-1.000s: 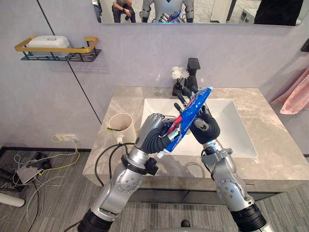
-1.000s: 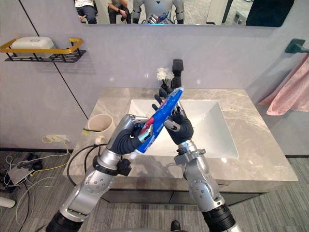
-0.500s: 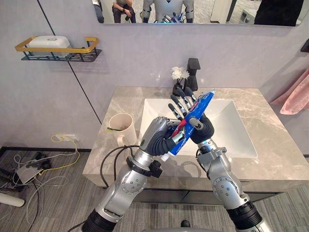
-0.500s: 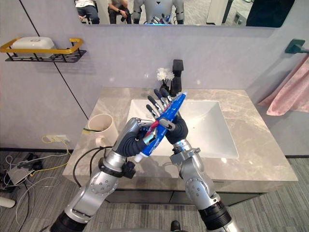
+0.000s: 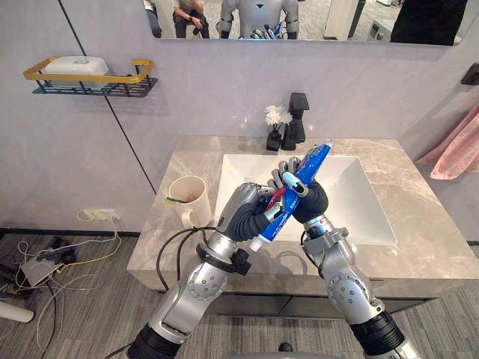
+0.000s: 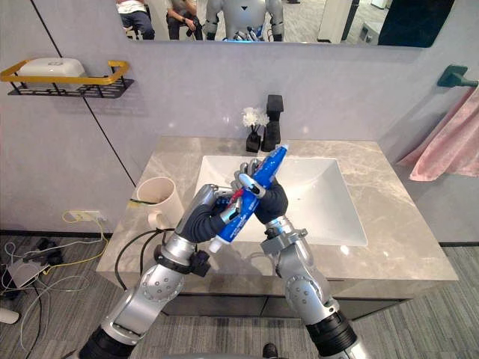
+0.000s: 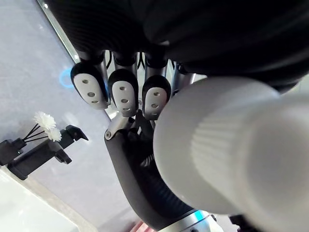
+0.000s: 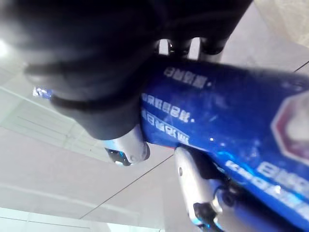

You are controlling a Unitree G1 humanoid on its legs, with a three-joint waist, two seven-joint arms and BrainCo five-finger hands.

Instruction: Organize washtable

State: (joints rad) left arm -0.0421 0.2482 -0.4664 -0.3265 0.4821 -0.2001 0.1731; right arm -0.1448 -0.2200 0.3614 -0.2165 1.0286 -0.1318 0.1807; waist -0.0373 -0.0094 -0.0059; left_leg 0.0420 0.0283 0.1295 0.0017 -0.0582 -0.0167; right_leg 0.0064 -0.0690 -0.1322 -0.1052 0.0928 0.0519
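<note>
Over the sink's front edge I hold a blue toothpaste tube (image 5: 313, 159) slanted, its white cap (image 7: 227, 150) pointing down towards me. My left hand (image 5: 243, 211) is curled round the lower end, just above the cap. My right hand (image 5: 311, 200) is wrapped round the tube's middle (image 8: 227, 125) from the far side, fingers curled over it. The tube's flat upper end sticks out above both hands. A cream cup (image 5: 188, 196) with something green inside stands on the counter to the left of the hands.
A white basin (image 5: 359, 213) is set into the grey marble counter (image 5: 426, 224), with a black faucet (image 5: 298, 117) and a small vase of white flowers (image 5: 276, 120) behind it. A wall shelf (image 5: 90, 77) carries a soap dish. A pink towel (image 5: 455, 146) hangs at right.
My right hand's fingers went from straight behind the tube to curled round it. Both hands and the tube came slightly lower and closer to me.
</note>
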